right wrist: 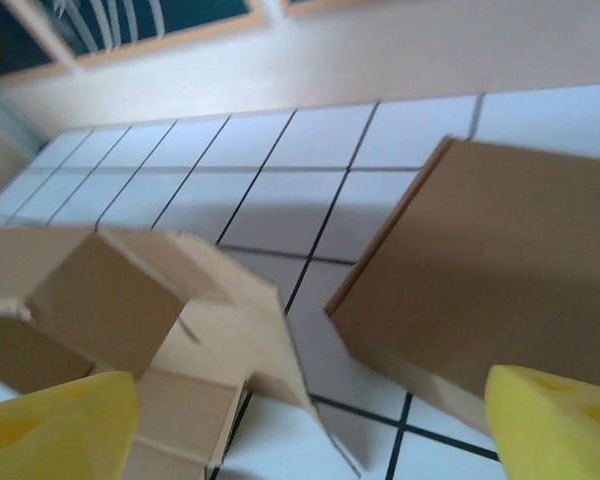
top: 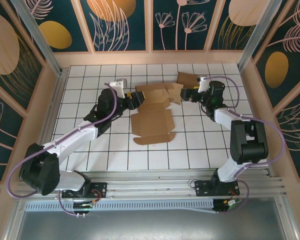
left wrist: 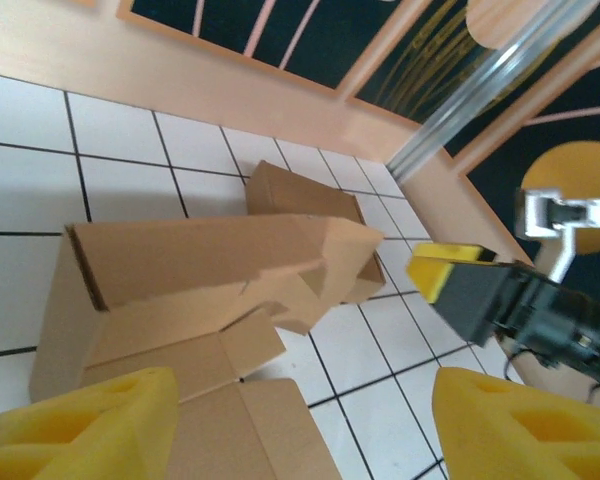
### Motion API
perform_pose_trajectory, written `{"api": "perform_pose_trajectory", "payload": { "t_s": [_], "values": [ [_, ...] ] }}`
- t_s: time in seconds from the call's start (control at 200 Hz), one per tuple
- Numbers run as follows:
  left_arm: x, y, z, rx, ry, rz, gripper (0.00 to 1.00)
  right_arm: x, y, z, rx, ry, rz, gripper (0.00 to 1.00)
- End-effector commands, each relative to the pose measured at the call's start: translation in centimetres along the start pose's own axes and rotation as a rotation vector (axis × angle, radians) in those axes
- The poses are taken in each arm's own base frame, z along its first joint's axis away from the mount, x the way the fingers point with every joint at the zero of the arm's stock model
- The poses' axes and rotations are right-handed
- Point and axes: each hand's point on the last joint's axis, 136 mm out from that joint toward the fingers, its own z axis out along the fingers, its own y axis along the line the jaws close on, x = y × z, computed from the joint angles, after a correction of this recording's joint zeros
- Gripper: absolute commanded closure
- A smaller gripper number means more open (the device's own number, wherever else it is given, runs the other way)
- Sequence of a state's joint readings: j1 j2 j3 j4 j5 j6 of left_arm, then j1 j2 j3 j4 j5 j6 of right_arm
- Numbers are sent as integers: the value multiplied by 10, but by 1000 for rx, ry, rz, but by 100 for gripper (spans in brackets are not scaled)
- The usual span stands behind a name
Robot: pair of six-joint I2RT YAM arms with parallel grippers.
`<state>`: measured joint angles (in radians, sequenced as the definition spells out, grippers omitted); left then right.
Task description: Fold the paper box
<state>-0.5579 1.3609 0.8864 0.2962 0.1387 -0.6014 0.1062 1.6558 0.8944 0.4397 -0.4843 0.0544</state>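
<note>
Left pincer (top: 135, 98), jaws spread wide, sits at the left end of the paper box (top: 152, 120) in the middle of the tabletop (top: 90, 75). Its raised far wall runs left to right, ending just beside the right pincer (top: 186, 94), likewise spread and empty. Both arms seem equally near.

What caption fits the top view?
Left end effector and right end effector flank a half-folded cardboard box.

The brown paper box (top: 152, 122) lies half-assembled: near panels flat, far flaps folded partly up.
</note>
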Motion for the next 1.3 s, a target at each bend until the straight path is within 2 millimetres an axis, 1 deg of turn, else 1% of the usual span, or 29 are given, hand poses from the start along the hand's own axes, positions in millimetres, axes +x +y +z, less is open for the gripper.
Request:
{"api": "perform_pose_trajectory", "payload": {
  "t_s": [0.0,0.09,0.175,0.255,0.31,0.37,0.395,0.44,0.45,0.46,0.496,0.531,0.546,0.561,0.621,0.711,0.791,0.871,0.971,1.096,1.206,1.296],
  "values": [
    [22,-9,2,-3,52,67,35,4,20,11,-154,24,-95,17],
    [42,-17,8,1,91,77,41,2,13,22,-146,25,-103,23],
    [60,-19,18,-30,121,89,46,2,6,31,-128,24,-95,27],
    [75,-20,30,-51,152,101,48,8,4,39,-124,35,-89,29],
    [84,-26,37,-42,170,101,50,13,2,43,-119,44,-80,29],
    [94,-30,46,-36,193,94,54,13,2,47,-110,58,-78,28],
    [100,-30,50,-39,205,90,55,13,1,48,-106,58,-76,28],
    [116,-26,56,-56,240,79,57,14,2,50,-100,58,-69,29],
    [110,-31,59,-48,226,74,58,15,3,51,-100,59,-66,30],
    [110,-32,61,-49,225,69,59,15,3,51,-100,59,-63,31],
    [115,-29,67,-64,230,53,61,17,4,53,-103,68,-53,34],
    [121,-23,74,-90,241,39,63,20,4,56,-97,79,-41,40],
    [120,-22,76,-97,235,33,65,22,5,57,-94,84,-39,42],
    [130,-15,82,-120,255,31,66,24,6,57,-92,88,-37,44],
    [145,-3,97,-164,291,27,70,31,8,60,-79,104,-31,50],
    [166,11,115,-198,334,16,75,39,12,60,-63,112,-32,55],
    [183,23,125,-218,359,7,82,41,11,58,-51,110,-15,60],
    [200,33,131,-229,391,7,91,43,14,58,-49,118,-15,64],
    [219,31,137,-180,436,-17,97,42,18,56,-33,111,-28,67],
    [238,35,140,-158,475,-51,99,39,27,54,-17,104,-38,69],
    [246,37,142,-146,491,-46,99,38,36,54,-9,107,-16,71],
    [250,43,143,-161,500,-22,100,37,40,54,6,111,32,77]
  ]
}}
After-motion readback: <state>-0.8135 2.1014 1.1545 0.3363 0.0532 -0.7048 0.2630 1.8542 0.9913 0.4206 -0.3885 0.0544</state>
